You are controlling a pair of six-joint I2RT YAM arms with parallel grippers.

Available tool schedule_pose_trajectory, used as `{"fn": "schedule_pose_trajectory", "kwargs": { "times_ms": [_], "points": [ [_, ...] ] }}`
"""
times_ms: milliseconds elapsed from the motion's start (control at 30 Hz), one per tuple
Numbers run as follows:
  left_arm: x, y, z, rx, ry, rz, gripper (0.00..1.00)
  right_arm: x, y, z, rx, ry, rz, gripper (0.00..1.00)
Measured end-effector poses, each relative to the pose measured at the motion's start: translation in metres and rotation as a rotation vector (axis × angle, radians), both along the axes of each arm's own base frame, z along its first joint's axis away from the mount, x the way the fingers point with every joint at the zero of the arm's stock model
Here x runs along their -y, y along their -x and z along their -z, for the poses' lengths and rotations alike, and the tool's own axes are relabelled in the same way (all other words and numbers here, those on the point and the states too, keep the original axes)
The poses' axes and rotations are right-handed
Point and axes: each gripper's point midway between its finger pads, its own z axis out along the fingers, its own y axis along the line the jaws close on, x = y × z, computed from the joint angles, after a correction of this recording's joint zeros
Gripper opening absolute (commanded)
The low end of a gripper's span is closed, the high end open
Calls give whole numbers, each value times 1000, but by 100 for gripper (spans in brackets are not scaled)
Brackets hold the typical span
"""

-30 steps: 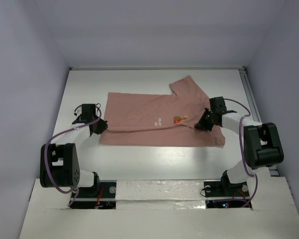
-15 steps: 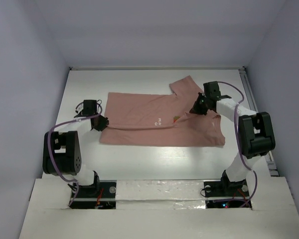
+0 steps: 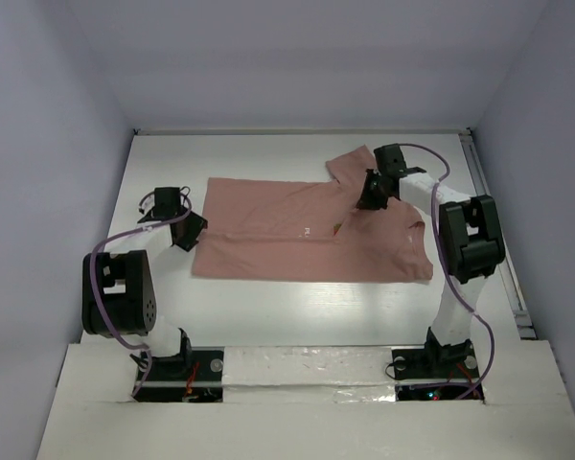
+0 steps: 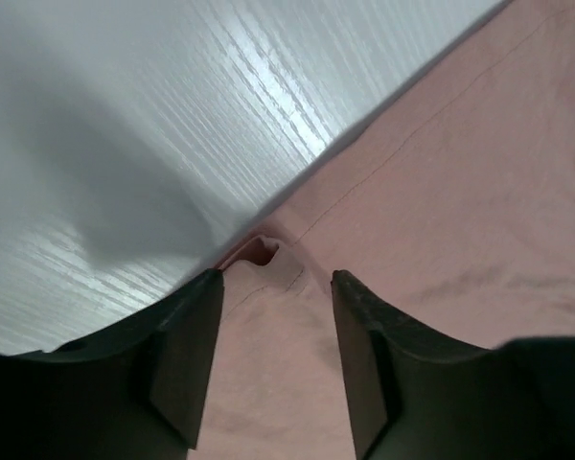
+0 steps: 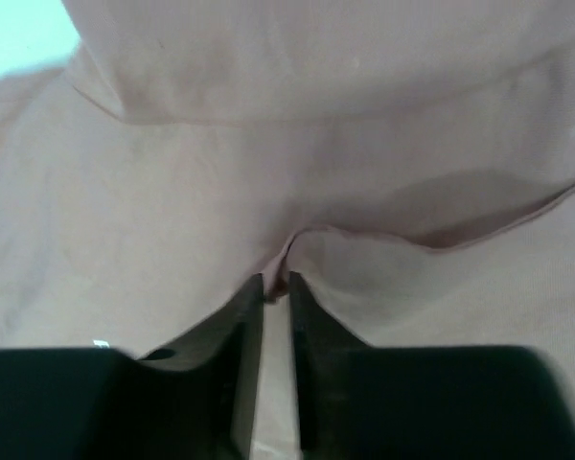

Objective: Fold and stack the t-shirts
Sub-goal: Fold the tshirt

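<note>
The salmon-pink t-shirt (image 3: 287, 240) lies flat across the middle of the white table, folded along its length. One sleeve (image 3: 359, 165) sticks out at the back. My left gripper (image 3: 188, 230) is at the shirt's left end. It is open, and the cloth (image 4: 431, 192) lies loose under its fingers (image 4: 187, 355). My right gripper (image 3: 369, 196) is at the base of the sleeve. Its jaws stand a narrow gap apart, and a small ridge of cloth (image 5: 289, 251) rises right at the fingertips (image 5: 249, 297). The orange graphic (image 3: 337, 228) barely shows at a fold.
The white table (image 3: 297, 307) is walled in by pale panels at the back and both sides. A metal rail (image 3: 487, 206) runs along the right edge. Both arm bases (image 3: 307, 369) sit at the near edge.
My right gripper has moved back and to the left, drawing the shirt's right part over the graphic, and its jaws have parted slightly. My left gripper has let go and opened.
</note>
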Motion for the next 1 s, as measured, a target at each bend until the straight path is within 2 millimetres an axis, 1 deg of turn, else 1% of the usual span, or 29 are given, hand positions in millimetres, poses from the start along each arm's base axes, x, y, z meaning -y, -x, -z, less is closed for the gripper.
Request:
{"fn": "schedule_pose_trajectory", "kwargs": {
  "times_ms": [33, 67, 100, 133, 167, 233, 267, 300, 333, 367, 400, 433, 467, 500, 533, 567, 633, 700, 733, 800, 867, 967, 1000],
  "points": [
    [-1, -1, -1, 0, 1, -5, 61, -1, -2, -2, 4, 0, -3, 32],
    [-3, -2, -1, 2, 1, -9, 65, -2, -6, -6, 14, -1, -4, 36],
    [-5, -4, -3, 5, 1, -13, 67, -3, -10, -11, 27, -3, -8, 42],
    [-5, -6, -5, 10, 0, -15, 69, -5, -14, -16, 41, -9, -11, 58],
    [-7, -8, -8, 15, -4, -15, 70, -6, -18, -22, 56, -15, -12, 66],
    [-8, -13, -16, 33, -22, -7, 70, -8, -22, -32, 84, -20, -26, 72],
    [-7, -15, -21, 42, -42, 4, 69, -9, -22, -38, 95, -23, -29, 70],
    [-4, -16, -27, 56, -58, 21, 69, -9, -20, -44, 103, -25, -32, 61],
    [3, -18, -35, 80, -76, 45, 69, -10, -17, -51, 120, -30, -36, 22],
    [16, -17, -43, 105, -82, 82, 67, -10, -12, -62, 145, -39, -43, 5],
    [32, -15, -50, 127, -81, 125, 62, -11, -2, -69, 163, -53, -45, 0],
    [49, -13, -57, 151, -79, 173, 57, -12, 13, -76, 172, -68, -53, 0],
    [72, -7, -61, 174, -67, 231, 55, -14, 27, -81, 180, -79, -63, 0],
    [90, -2, -63, 191, -56, 276, 48, -18, 42, -83, 191, -89, -81, 0],
    [108, 5, -62, 196, -41, 324, 30, -22, 65, -69, 156, -96, -104, 0],
    [126, 14, -59, 195, -31, 374, 25, -30, 74, -74, 166, -105, -128, 0],
    [148, 31, -48, 168, -16, 443, 15, -42, 104, -51, 113, -114, -171, 0],
    [155, 43, -35, 135, -18, 473, 13, -46, 135, -20, 22, -107, -197, 0],
    [153, 47, -29, 117, -22, 475, 13, -46, 149, -6, -23, -100, -203, 0],
    [148, 52, -18, 88, -34, 466, 13, -39, 168, 16, -93, -79, -194, 0],
    [139, 58, -5, 56, -40, 452, 12, -33, 176, 28, -124, -66, -175, 0],
    [122, 72, 21, -22, -33, 420, 12, -31, 173, 30, -108, -71, -154, 0],
    [122, 71, 21, -20, -2, 409, 13, -31, 174, 30, -101, -73, -150, 0]
  ]
}}
